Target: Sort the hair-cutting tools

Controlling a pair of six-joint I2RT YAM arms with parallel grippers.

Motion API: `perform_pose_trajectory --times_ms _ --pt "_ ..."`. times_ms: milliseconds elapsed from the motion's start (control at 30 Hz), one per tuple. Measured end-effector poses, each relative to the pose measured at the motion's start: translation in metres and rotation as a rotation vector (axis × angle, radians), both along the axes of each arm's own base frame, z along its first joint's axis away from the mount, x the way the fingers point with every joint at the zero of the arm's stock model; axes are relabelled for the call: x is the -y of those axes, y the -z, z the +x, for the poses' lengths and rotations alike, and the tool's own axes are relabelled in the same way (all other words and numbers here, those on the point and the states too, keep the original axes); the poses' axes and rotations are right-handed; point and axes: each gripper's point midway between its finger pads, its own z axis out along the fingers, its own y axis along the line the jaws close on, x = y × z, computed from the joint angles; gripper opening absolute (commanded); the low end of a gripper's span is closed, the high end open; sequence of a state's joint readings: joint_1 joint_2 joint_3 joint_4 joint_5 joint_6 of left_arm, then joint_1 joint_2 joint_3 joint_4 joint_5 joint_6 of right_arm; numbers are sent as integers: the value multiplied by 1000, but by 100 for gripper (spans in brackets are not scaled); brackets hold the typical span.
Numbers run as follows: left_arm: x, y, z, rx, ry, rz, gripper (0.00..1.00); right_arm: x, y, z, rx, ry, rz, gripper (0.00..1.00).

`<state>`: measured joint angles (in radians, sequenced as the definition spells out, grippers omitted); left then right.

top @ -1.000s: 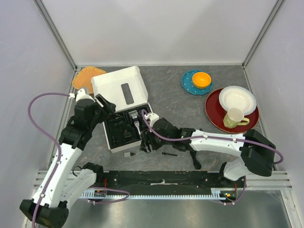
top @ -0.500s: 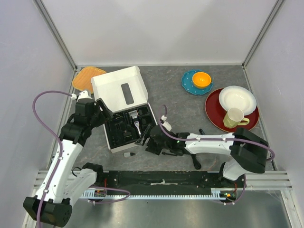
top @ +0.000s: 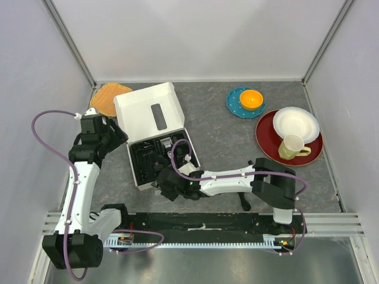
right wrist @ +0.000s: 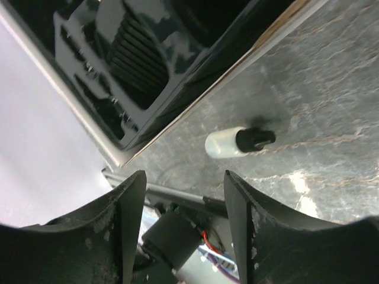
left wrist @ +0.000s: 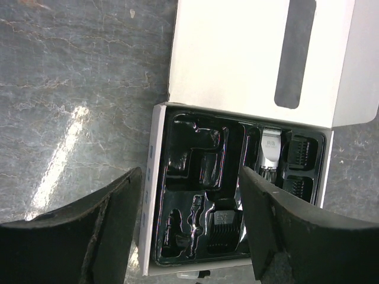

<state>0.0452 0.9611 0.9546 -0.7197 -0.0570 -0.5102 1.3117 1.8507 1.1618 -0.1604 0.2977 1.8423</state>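
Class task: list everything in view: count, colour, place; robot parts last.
white cardboard box, black moulded tray: one, lid open, left.
black-and-silver electric clipper: one, in tray.
black plastic comb guards: three visible, in tray.
clear small bottle, black cap: one, beside box.
orange woven mat: one, far left.
teal plate holding orange bowl: one each, far right.
red plate holding white bowl, green cup: one each, right.
left gripper, right gripper: black jaws open.

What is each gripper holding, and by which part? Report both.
Nothing is held. The left gripper stands open above the white box; the right gripper stands open near the small capped vial.
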Motion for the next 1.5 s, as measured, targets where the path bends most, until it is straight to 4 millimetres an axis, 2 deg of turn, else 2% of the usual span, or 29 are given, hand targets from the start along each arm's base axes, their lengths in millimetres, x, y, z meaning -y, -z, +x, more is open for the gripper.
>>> perform_pose_trajectory --times_ms 200,367,500,567,667,800,967,1300,1500 --pt "-7 -4 7 36 -20 -17 72 3 21 2 -12 56 -82 59" --pt "-11 7 3 35 -31 -37 72 1 31 -2 -19 78 -116 59" --pt "-12 7 1 43 -36 -39 72 -1 38 2 -17 107 -137 66" --pt "-12 4 1 56 -35 -38 72 1 41 3 -17 119 -147 66" --pt "-13 0 1 76 -36 -36 72 1 40 6 -9 132 -150 62" --pt "-14 -2 0 87 -40 -35 72 5 42 8 1 139 -172 49" --pt "-15 -4 0 96 -44 -34 72 7 47 7 0 138 -194 45" --pt "-15 -4 -1 100 -41 -46 72 13 52 1 -13 90 -264 29" --pt "-13 -2 -1 101 -30 -61 72 20 52 3 1 43 -305 30"
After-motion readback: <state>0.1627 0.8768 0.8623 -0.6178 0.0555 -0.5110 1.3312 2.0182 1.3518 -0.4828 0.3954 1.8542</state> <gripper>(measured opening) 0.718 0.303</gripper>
